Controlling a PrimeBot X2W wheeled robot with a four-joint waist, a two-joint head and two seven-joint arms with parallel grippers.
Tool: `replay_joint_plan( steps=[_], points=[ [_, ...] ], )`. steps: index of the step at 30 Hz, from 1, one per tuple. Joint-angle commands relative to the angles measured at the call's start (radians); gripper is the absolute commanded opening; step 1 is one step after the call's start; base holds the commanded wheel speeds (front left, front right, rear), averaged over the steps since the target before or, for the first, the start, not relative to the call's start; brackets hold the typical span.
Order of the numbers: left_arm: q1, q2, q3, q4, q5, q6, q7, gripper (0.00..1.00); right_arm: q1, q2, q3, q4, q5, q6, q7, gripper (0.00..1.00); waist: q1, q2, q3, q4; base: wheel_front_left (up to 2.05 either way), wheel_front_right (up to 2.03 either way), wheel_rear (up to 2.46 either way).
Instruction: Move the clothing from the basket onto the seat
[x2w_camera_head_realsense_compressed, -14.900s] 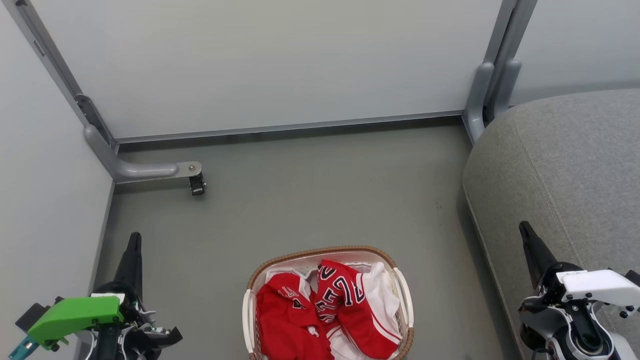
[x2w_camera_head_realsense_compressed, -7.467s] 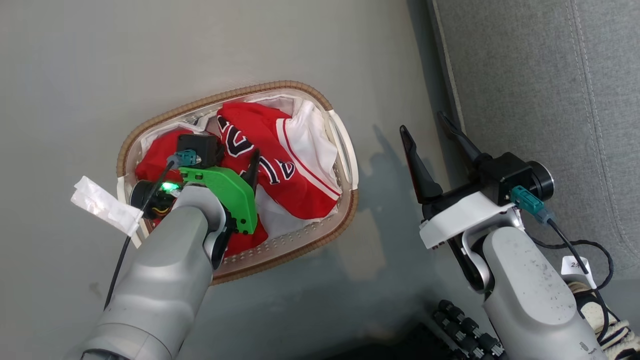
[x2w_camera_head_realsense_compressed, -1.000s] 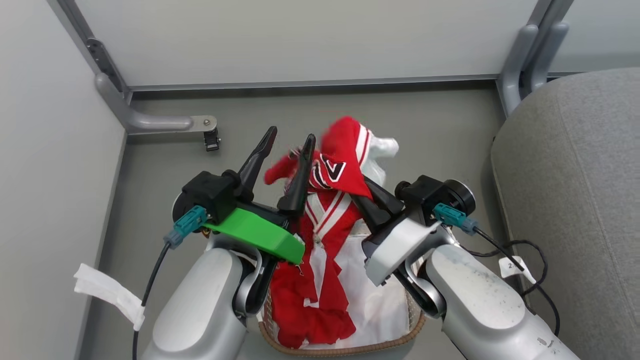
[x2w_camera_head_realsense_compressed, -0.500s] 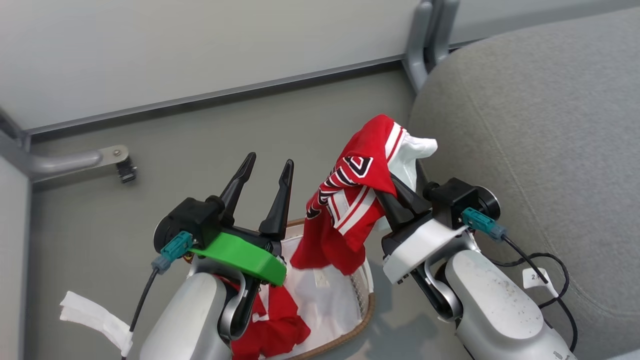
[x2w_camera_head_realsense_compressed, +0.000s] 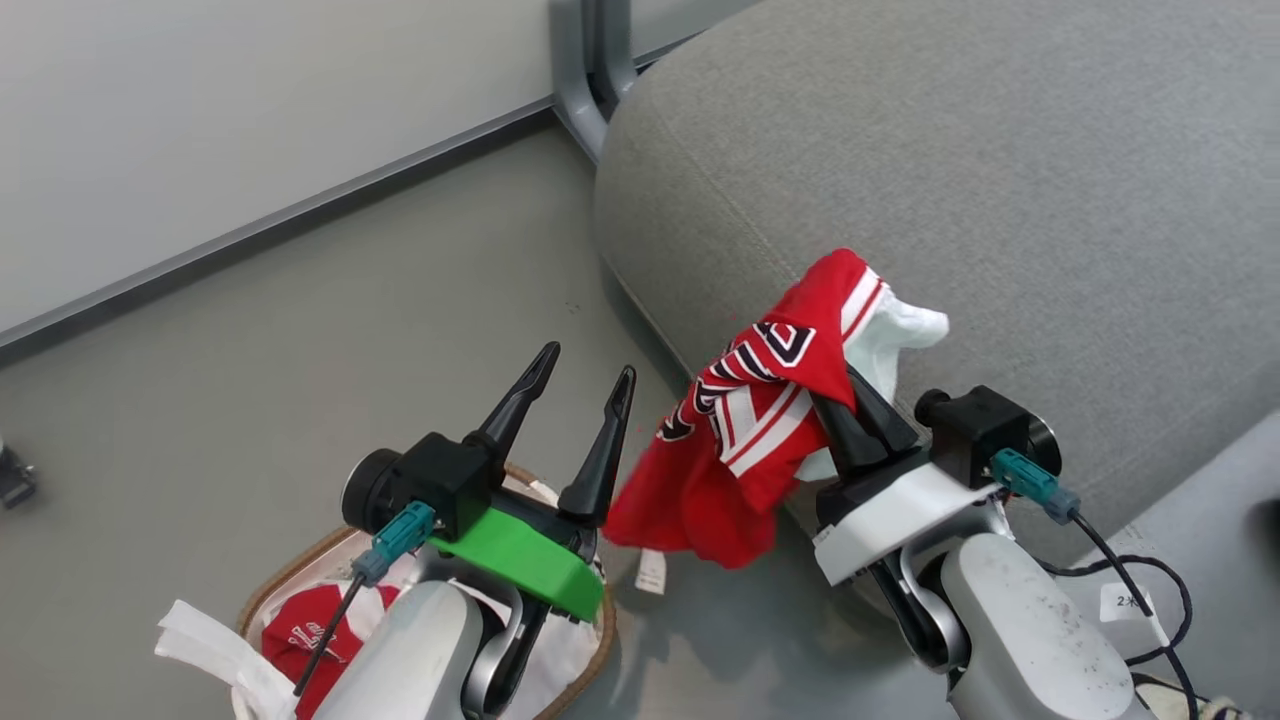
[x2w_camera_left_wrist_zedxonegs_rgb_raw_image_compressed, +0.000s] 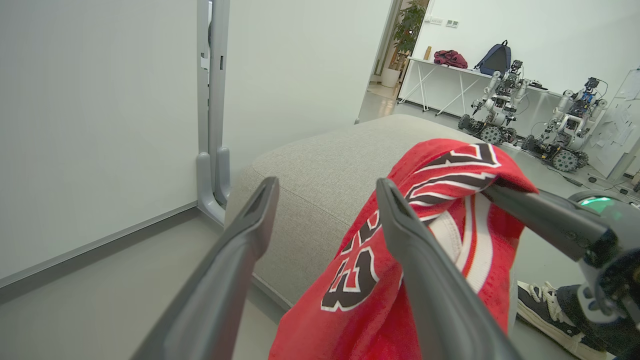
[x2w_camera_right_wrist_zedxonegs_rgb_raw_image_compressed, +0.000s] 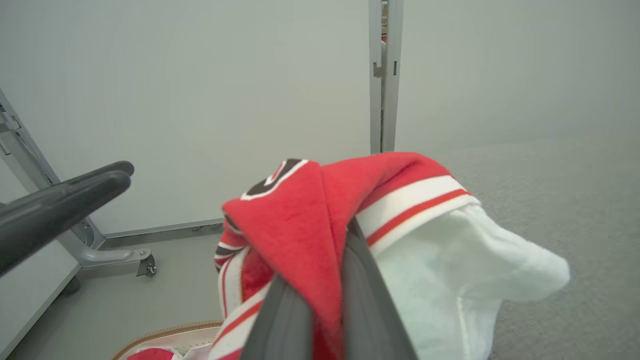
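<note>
My right gripper (x2w_camera_head_realsense_compressed: 850, 395) is shut on a red jersey (x2w_camera_head_realsense_compressed: 760, 420) with white stripe trim and navy letters. The jersey hangs in the air against the front edge of the grey seat (x2w_camera_head_realsense_compressed: 950, 170), with a white fold of cloth (x2w_camera_head_realsense_compressed: 905, 330) bunched beside it. In the right wrist view the jersey (x2w_camera_right_wrist_zedxonegs_rgb_raw_image_compressed: 300, 220) drapes over my fingertips and hides them. My left gripper (x2w_camera_head_realsense_compressed: 585, 365) stands open and empty just left of the jersey, above the basket (x2w_camera_head_realsense_compressed: 300, 560). Another red jersey (x2w_camera_head_realsense_compressed: 300, 625) lies in the basket, partly hidden by my left arm.
Pale partition panels stand behind, and a grey metal post (x2w_camera_head_realsense_compressed: 585, 90) rises at the seat's far corner. A person's dark shoe (x2w_camera_left_wrist_zedxonegs_rgb_raw_image_compressed: 550, 305) is on the floor beyond the seat. Other robots (x2w_camera_left_wrist_zedxonegs_rgb_raw_image_compressed: 500, 110) stand far back. A black cable (x2w_camera_head_realsense_compressed: 1130, 570) trails from my right wrist.
The head view has swung right, bringing the seat to the middle. My right gripper has carried the jersey off the basket to the seat's edge. The left gripper has opened.
</note>
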Motion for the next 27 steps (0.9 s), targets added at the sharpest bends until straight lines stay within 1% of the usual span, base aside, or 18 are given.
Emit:
replay_joint_plan(
  steps=[1, 5, 7, 9, 11, 16, 20, 25, 27],
  points=[
    [-0.013, 0.009, -0.009, 0.002, -0.005, 0.001, 0.000, 1.00, 0.018, 0.003, -0.010, -0.013, -0.014, -0.001, -0.003, 0.00, 0.0000, -0.0001, 0.032, -0.062, 0.00, 0.00, 0.00],
    [-0.025, 0.021, -0.037, -0.002, -0.005, 0.001, 0.000, 1.00, 0.024, 0.002, -0.039, -0.011, -0.050, -0.001, -0.003, 0.00, 0.0000, -0.0001, 0.048, -0.064, 0.00, 0.00, 0.00],
    [-0.025, 0.023, -0.041, -0.009, -0.001, 0.001, 0.000, 1.00, -0.006, -0.004, -0.050, -0.003, -0.078, -0.001, -0.003, 0.00, 0.0000, -0.0001, 0.062, -0.063, 0.00, 0.00, 0.00],
    [-0.018, 0.029, -0.041, -0.013, 0.002, 0.001, 0.000, 1.00, -0.046, -0.024, -0.060, 0.005, -0.099, -0.001, -0.003, 0.00, 0.0000, -0.0001, 0.076, -0.062, 0.00, 0.00, 0.00],
    [-0.002, 0.037, -0.039, -0.012, 0.004, 0.001, 0.000, 1.00, -0.088, -0.051, -0.067, 0.016, -0.120, -0.001, -0.003, 0.00, 0.0000, -0.0001, 0.087, -0.058, 0.00, 0.00, 0.00],
    [0.002, 0.058, -0.039, -0.009, 0.008, 0.001, 0.000, 1.00, -0.241, -0.156, -0.124, 0.056, -0.166, -0.001, -0.003, 0.00, 0.0000, -0.0001, 0.136, -0.009, 0.00, 0.00, 0.00],
    [-0.014, 0.077, -0.043, -0.015, 0.011, 0.001, 0.000, 1.00, -0.368, -0.242, -0.181, 0.117, -0.201, -0.001, -0.003, 0.00, 0.0000, -0.0001, 0.182, 0.032, 0.00, 0.00, 0.00],
    [-0.049, 0.095, -0.028, -0.038, 0.008, 0.001, 0.000, 1.00, -0.527, -0.321, -0.221, 0.193, -0.241, -0.001, -0.003, 0.00, 0.0000, -0.0001, 0.253, 0.088, 0.00, 0.00, 0.00],
    [-0.057, 0.098, -0.034, -0.050, 0.007, 0.001, 0.000, 1.00, -0.584, -0.338, -0.256, 0.224, -0.250, -0.001, -0.002, 0.00, 0.0000, -0.0001, 0.282, 0.103, 0.00, 0.00, 0.00]
  ],
)
